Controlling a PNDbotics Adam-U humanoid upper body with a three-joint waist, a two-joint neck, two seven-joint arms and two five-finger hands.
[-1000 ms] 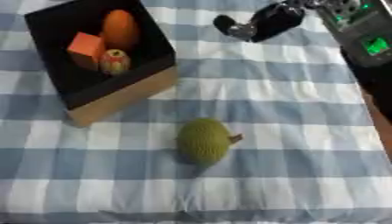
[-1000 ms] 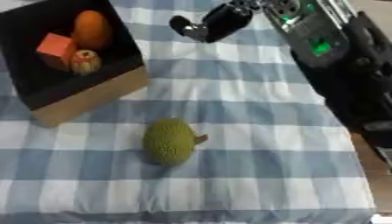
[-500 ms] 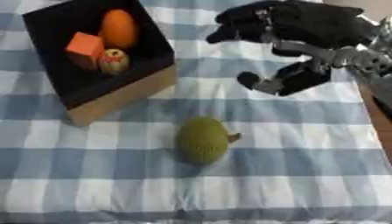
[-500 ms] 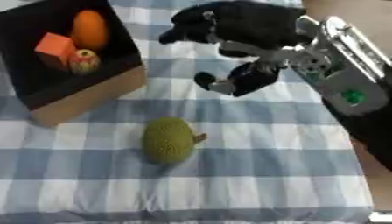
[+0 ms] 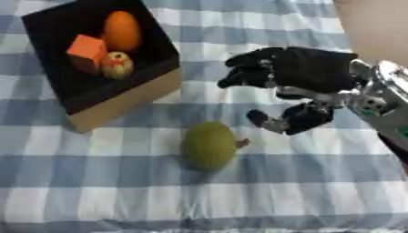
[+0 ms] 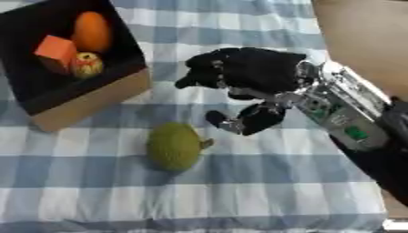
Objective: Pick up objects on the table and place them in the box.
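While your right robot hand [image 5: 307, 75] hangs spread and empty just right of the green fruit [image 5: 209, 145], which lies on the table [image 5: 318, 191] near the box [image 5: 119, 102], watch your thumb: clipping the rounded fruit could roll it away.

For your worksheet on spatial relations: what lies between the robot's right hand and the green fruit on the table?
Only bare checked cloth separates the right hand from the green fruit, seen in both eye views.
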